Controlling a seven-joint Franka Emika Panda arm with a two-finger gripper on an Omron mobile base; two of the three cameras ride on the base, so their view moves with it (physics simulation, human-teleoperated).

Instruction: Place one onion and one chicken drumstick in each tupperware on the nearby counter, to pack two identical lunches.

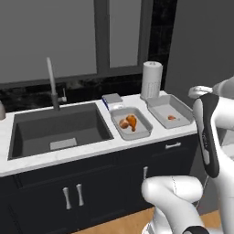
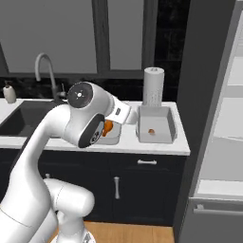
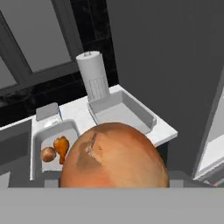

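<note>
A large brown onion (image 3: pixel 114 157) sits right in front of the hand camera, held in the air by my gripper (image 3: pixel 114 183), whose fingertips are hidden behind it. On the white counter (image 1: pixel 91 148) stand two grey tupperware trays side by side. The left tupperware (image 1: pixel 147 129) holds a small onion (image 1: pixel 124 123) and an orange chicken drumstick (image 1: pixel 132 121). In the right tupperware (image 1: pixel 157 111) lies one small orange-brown piece (image 1: pixel 171 117); I cannot tell what it is. The hand hangs above and in front of the counter, short of both trays.
A paper towel roll (image 1: pixel 151 80) stands behind the right tray, and a small grey-blue box (image 1: pixel 112 100) behind the left one. The dark sink (image 1: pixel 59 128) with its tap (image 1: pixel 51 80) lies to the left. A tall dark panel and the open fridge (image 2: pixel 228 118) stand on the right.
</note>
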